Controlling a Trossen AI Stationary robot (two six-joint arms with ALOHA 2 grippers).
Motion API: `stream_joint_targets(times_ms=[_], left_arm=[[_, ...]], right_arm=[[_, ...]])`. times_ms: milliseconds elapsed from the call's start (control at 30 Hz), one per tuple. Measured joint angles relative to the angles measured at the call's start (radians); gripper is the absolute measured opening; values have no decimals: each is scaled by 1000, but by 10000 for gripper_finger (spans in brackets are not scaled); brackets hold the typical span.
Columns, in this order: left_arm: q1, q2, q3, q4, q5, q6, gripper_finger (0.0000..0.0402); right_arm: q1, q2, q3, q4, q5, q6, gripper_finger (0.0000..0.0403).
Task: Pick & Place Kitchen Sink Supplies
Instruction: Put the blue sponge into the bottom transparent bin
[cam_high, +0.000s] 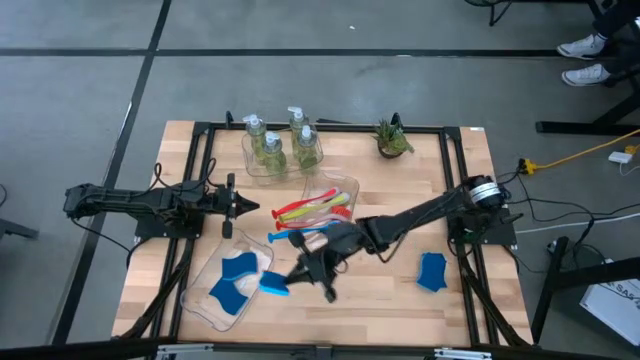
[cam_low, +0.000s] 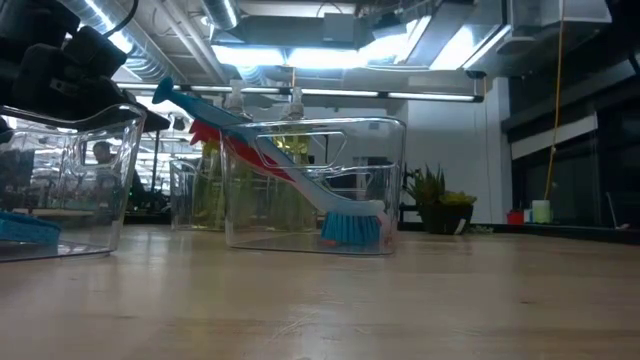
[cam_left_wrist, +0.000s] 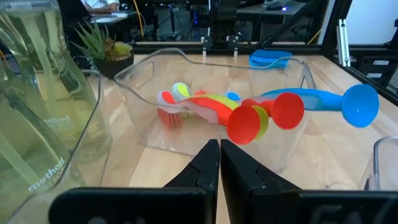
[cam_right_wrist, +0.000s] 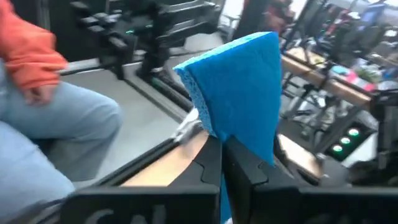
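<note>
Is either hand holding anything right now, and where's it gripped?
The right hand pinches a blue sponge piece by its lower edge. The left hand is shut on nothing.

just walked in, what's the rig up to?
The right gripper is shut on a blue sponge piece, holding it by the near tray, which already has two sponge pieces in it. One more sponge lies on the table on the right. The left gripper is shut, holds nothing and waits near the brush tray, where the brushes lie. Pump bottles stand in the far tray, beside a potted plant.
</note>
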Motion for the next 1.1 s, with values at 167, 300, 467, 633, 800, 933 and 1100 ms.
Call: stream_joint_targets(times_ms=[167,300,467,633,800,933,1100], left_arm=[[0,7,0,0,0,0,13],[0,7,0,-1,0,0,10],[0,7,0,1,0,0,9],[0,7,0,1,0,0,13],[0,7,0,1,0,0,9],[0,7,0,1,0,0,9],[0,7,0,1,0,0,13]], right_arm=[[-52,118,145,-2,-25,-4,5],[-74,235,297,-26,-78,-4,5],[-79,383,499,-89,-74,-45,5],[-79,501,673,-188,47,-114,5],[-81,586,787,-311,62,-197,5],[-80,618,814,-345,61,-268,5],[-80,623,815,-350,61,-288,6]])
